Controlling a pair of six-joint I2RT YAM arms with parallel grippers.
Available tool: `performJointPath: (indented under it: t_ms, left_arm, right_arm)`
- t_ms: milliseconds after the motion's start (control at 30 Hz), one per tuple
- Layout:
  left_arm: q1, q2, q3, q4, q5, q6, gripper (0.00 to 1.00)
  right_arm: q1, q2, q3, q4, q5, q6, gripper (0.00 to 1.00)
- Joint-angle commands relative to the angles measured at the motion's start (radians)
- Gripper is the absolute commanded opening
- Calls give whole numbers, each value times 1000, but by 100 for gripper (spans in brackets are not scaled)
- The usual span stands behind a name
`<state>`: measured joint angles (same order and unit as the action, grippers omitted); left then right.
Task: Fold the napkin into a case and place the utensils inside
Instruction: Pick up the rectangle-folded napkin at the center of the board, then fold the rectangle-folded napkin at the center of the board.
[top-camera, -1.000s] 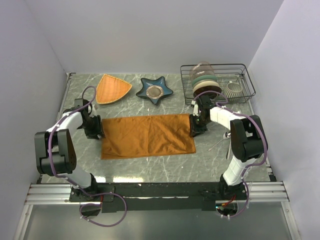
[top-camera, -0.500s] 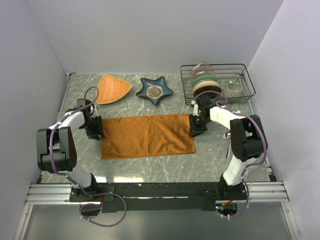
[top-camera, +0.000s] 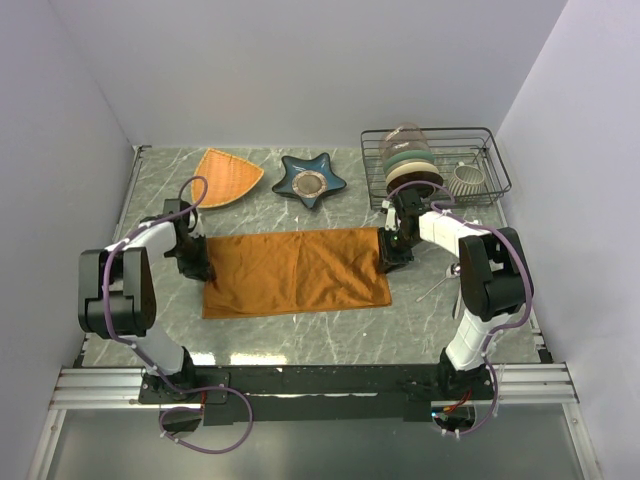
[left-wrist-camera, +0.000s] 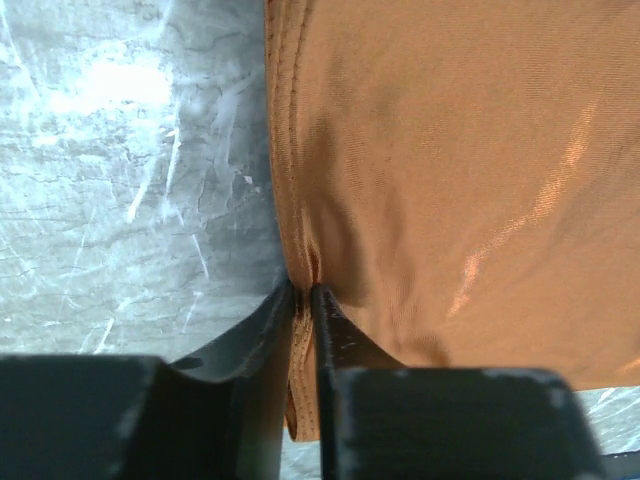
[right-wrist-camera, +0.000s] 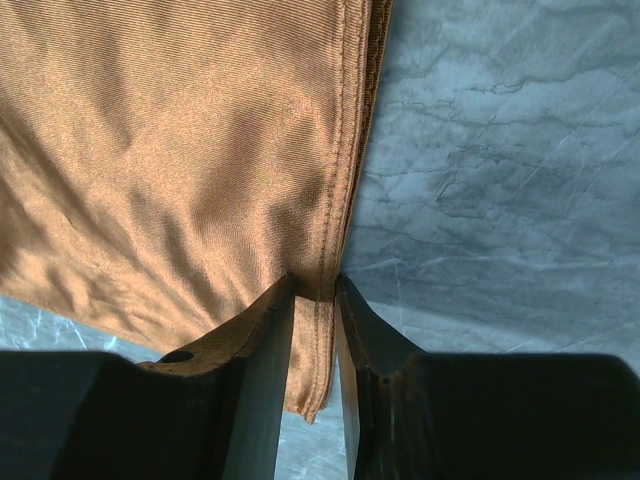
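napkin (top-camera: 295, 270): flat on marble table (top-camera: 300, 330)
left gripper (left-wrist-camera: 303, 292): pinching napkin's left hem
right gripper (right-wrist-camera: 315, 285): part open at its right hem
utensils (top-camera: 445, 282): probably the thin silver pieces right of the napkin

Napkin (top-camera: 295, 272): rust-orange rectangular cloth with a stitched hem, lying flat mid-surface (top-camera: 300, 335), long side running left-right, lightly wrinkled. Its left short edge is nipped in the left gripper (left-wrist-camera: 303, 292) jaws and its right short edge lies between the part-open right gripper (right-wrist-camera: 316, 288) jaws, with the cloth puckered at the left pinch. Utensils (top-camera: 437, 287): thin silver pieces on the surface just right of the napkin, outside the cloth, partly hidden.
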<state>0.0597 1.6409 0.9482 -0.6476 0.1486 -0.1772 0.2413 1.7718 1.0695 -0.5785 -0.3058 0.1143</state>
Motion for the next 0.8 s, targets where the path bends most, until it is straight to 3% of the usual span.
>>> performJointPath:
  t_ms: [0,67,333,567,767]
  left_arm:
    - [-21,25,14,3,23,-8,10]
    - [-20,30,20,2,23,-5,1]
    - [-53,-68,76,-29,100,-25,1]
    - [-211,-154,147,-26,213,-91,1]
    - [-328,-118,208,12,262,-166,1]
  right_arm:
    - [1,28,20,-3,2,-7,31]
    - [1,29,20,-6,0,-7,31]
    - [1,32,18,-9,-3,-11,30]
    - [1,40,40,-20,-7,-15,31]
    - [0,18,49,-29,-7,-19,33]
